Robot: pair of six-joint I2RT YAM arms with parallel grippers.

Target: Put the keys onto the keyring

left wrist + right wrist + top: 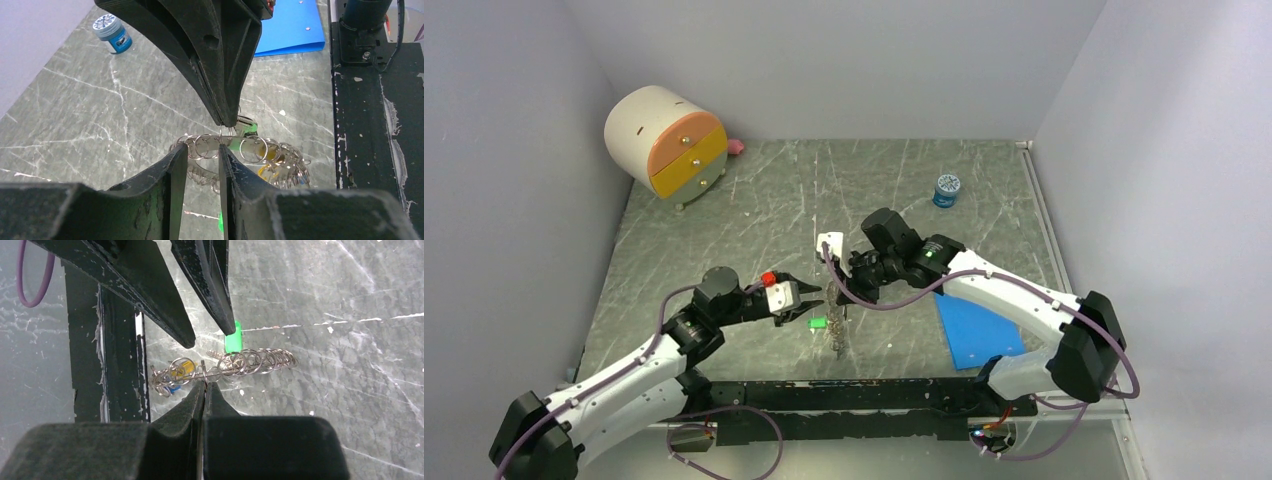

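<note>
Between the tips of the right end effector (204,387), which are pressed tight together, one thin wire of the keyring (250,361) is pinched. From that pinch the keyring runs out to both sides of the tips as a row of small silvery loops, seen edge-on from the right wrist.

On the side of the tips toward the black rail (82,350), a yellow key (182,366) and a blue key (172,388) sit among the loops.

Facing it tip to tip is the left end effector (202,152). Its fingers (172,185) stand apart with a clear gap between them. They clamp nothing, and the keyring crosses just beyond that gap. The right tips come down onto the wire close to the gap, nearer one left finger than the other.

A green key (233,343) shows just past the keyring from the right end effector, right by one left fingertip. Whether the two touch, or whether this key is on the keyring, cannot be told.

Under both end effectors is the grey marbled bench (325,365). A blue sheet (290,30) lies behind the right end effector. A small blue jar (114,34) stands well beyond it, toward the far wall. A round drawer box (667,140) stands in the far corner, well away from the left end effector.
</note>
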